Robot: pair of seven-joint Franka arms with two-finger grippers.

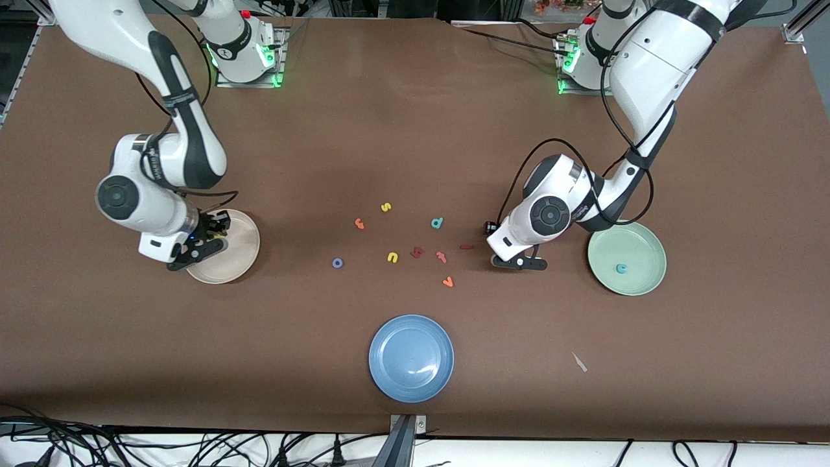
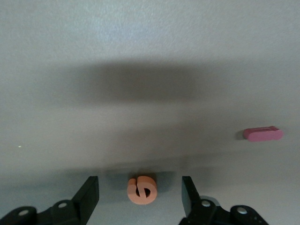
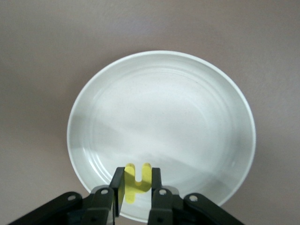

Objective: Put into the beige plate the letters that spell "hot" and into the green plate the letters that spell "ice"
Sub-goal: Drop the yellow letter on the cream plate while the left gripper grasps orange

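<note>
My right gripper (image 3: 137, 183) is shut on the yellow "h" (image 3: 136, 180) and holds it over the rim of the beige plate (image 3: 187, 122); in the front view that gripper (image 1: 209, 241) is over the plate (image 1: 240, 259). My left gripper (image 2: 139, 194) is low over the table and open, with the orange "e" (image 2: 142, 190) lying between its fingers (image 2: 89, 197), gaps on both sides. The dark red "i" (image 2: 263, 134) (image 1: 465, 247) lies beside it. The teal "c" (image 1: 621, 268) lies in the green plate (image 1: 642, 243). The blue "o" (image 1: 337, 263) and orange "t" (image 1: 360, 224) lie on the table.
Loose letters lie mid-table: a yellow "s" (image 1: 386, 207), a teal "d" (image 1: 438, 223), a yellow "u" (image 1: 392, 257), a chunky dark red one (image 1: 417, 252), a pinkish hooked one (image 1: 441, 257) and an orange one (image 1: 447, 281). A blue plate (image 1: 411, 358) sits nearest the front camera.
</note>
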